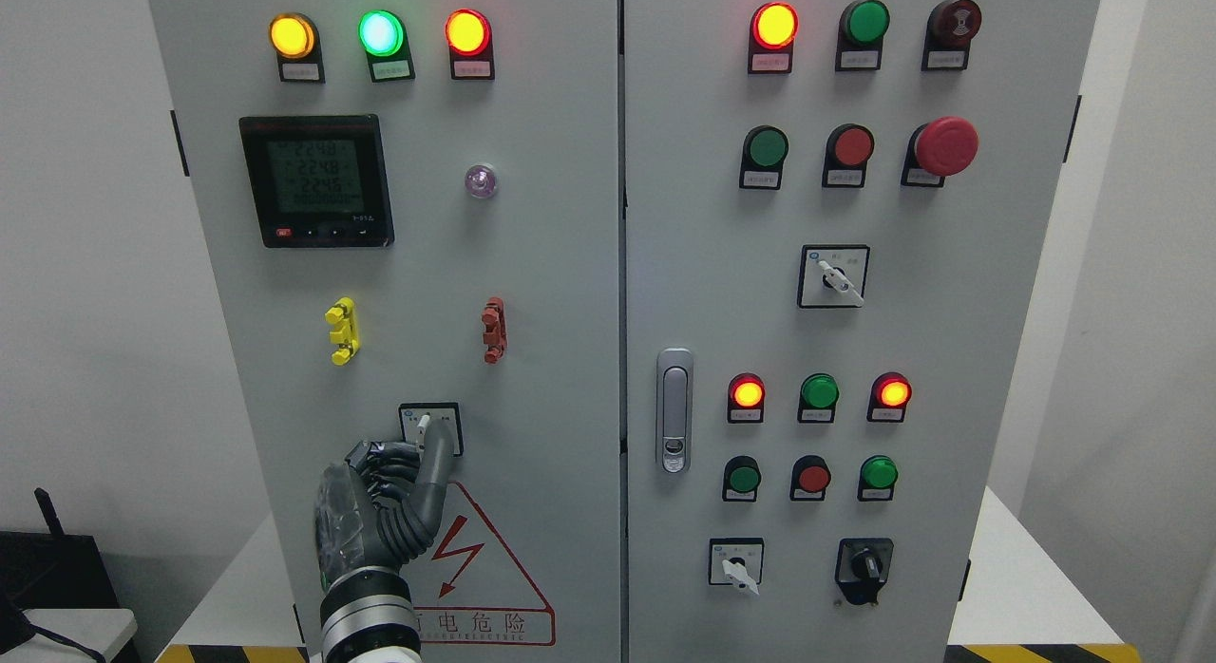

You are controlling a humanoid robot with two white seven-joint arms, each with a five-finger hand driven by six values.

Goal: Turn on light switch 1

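Note:
The grey cabinet's left door carries a small selector switch in a black-framed plate, with a white knob, just above the red lightning warning triangle. My left hand comes up from the bottom edge in front of that door. One long digit is stretched up, and its tip lies against the right side of the knob. The other fingers are curled in below and left of the plate and hold nothing. The hand hides the lower part of the switch plate.
Above the switch are a yellow clip, a red clip, a digital meter and three lit lamps. The right door holds a latch handle, further lamps, push buttons, a red mushroom stop button and three more rotary switches.

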